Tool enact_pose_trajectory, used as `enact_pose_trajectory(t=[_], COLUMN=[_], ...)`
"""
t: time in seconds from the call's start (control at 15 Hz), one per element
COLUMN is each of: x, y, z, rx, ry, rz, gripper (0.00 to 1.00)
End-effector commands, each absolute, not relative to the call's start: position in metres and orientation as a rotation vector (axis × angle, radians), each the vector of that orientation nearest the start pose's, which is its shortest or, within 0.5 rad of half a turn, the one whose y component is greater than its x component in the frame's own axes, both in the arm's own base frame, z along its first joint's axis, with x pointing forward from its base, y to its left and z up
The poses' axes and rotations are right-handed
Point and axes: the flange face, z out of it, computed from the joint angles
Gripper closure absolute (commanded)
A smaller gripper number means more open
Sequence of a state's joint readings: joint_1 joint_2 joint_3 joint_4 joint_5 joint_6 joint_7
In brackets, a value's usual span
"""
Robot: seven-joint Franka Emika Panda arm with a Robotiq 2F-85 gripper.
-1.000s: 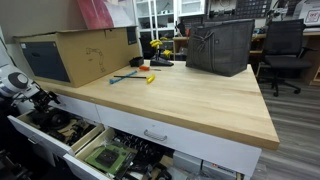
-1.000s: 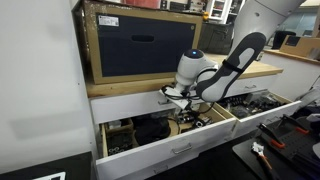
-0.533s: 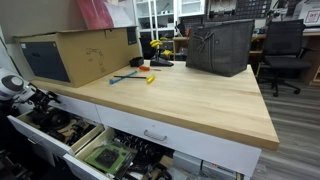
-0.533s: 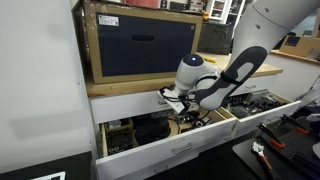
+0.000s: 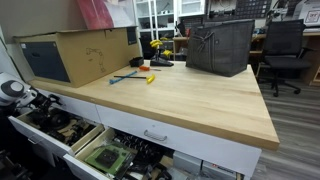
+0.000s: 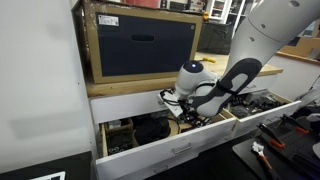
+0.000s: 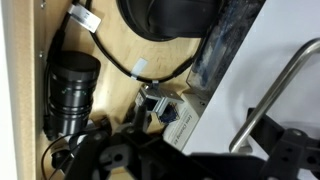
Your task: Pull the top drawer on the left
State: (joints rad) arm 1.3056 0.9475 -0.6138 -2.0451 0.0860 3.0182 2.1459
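An exterior view overlooks the wooden benchtop (image 5: 190, 95), with the gripper (image 5: 38, 100) at far left. An exterior view faces the open drawers (image 6: 170, 150) closely, level with the gripper. Both exterior views share the open drawers. The wrist view peers past the gripper at a silver handle (image 7: 275, 95).

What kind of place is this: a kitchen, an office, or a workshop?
Most likely an electronics workshop or lab. A long wooden workbench, the flat green package and dark tools stored under it, and an office chair behind it suggest this.
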Motion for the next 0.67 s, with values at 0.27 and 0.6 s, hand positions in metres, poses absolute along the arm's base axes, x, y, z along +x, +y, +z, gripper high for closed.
enact_pose_trajectory(t=[0.27,0.6], x=[0.42,0.396], y=[0.369,0.361], z=[0.078,0.083], rx=[-2.394,-2.371], ry=[1.745,1.67], rz=[-0.355,-0.238], gripper=[0.0,0.0])
